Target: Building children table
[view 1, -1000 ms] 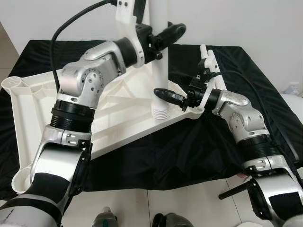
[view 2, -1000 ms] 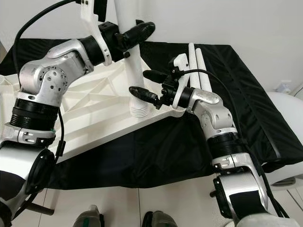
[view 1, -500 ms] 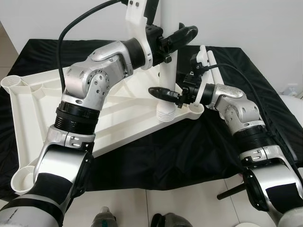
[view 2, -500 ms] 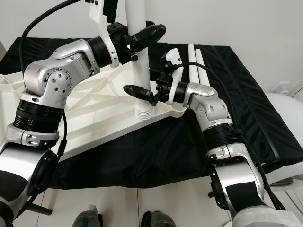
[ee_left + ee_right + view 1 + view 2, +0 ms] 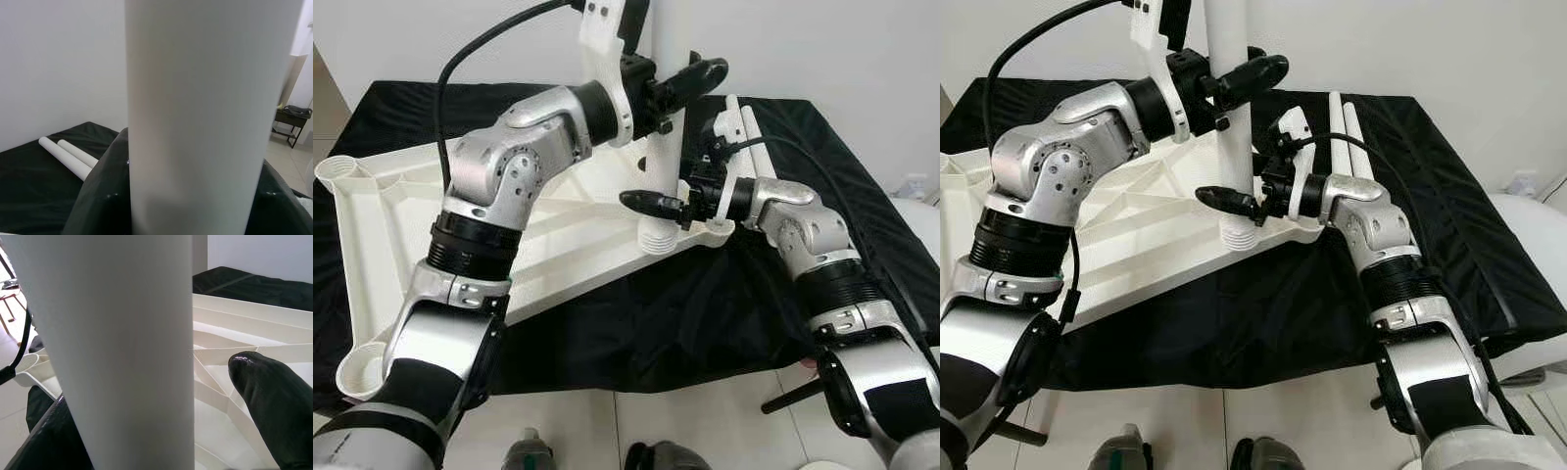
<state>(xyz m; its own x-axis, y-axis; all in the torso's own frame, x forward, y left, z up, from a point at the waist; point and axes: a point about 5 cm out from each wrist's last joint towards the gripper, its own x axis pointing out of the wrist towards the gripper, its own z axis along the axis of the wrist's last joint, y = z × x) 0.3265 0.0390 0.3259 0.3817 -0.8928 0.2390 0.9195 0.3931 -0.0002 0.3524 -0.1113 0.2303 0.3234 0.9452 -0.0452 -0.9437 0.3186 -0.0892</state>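
Both jaws round the same white table leg [image 5: 1231, 117]: left gripper [image 5: 1234, 76] clamps it high up, right gripper [image 5: 1234, 201] stands open round it low down, just above the ribbed threaded end; in the right wrist view one black fingertip [image 5: 271, 404] sits close beside the tube, and I cannot tell whether that pad is touching.

Leg stands upright, long axis vertical; ribbed foot hovers above the near-right part of the upturned white tabletop [image 5: 401, 225], at about 9 o'clock from the corner socket [image 5: 720, 227] and just beside it; socket looks empty from the head views.

Key relation, as a judgement: leg foot is beside the socket, not in it; the foot needs to shift toward 3 o'clock and then go down along the leg's own axis before any screwing; right gripper is nearer the foot and the socket, so it guides; left gripper higher up keeps the axis plumb; tilt would jam the thread.

Tabletop lies underside up on a black cloth [image 5: 1449, 225]; two more white spare legs [image 5: 1356, 147] lie side by side on the cloth at 1 o'clock from the right gripper, running roughly 12 to 6.

Head views give the foot-to-socket offset; left wrist view gives the spare legs [image 5: 68, 154] past the tube; right wrist view gives the tabletop ribs [image 5: 234, 357] behind the leg.
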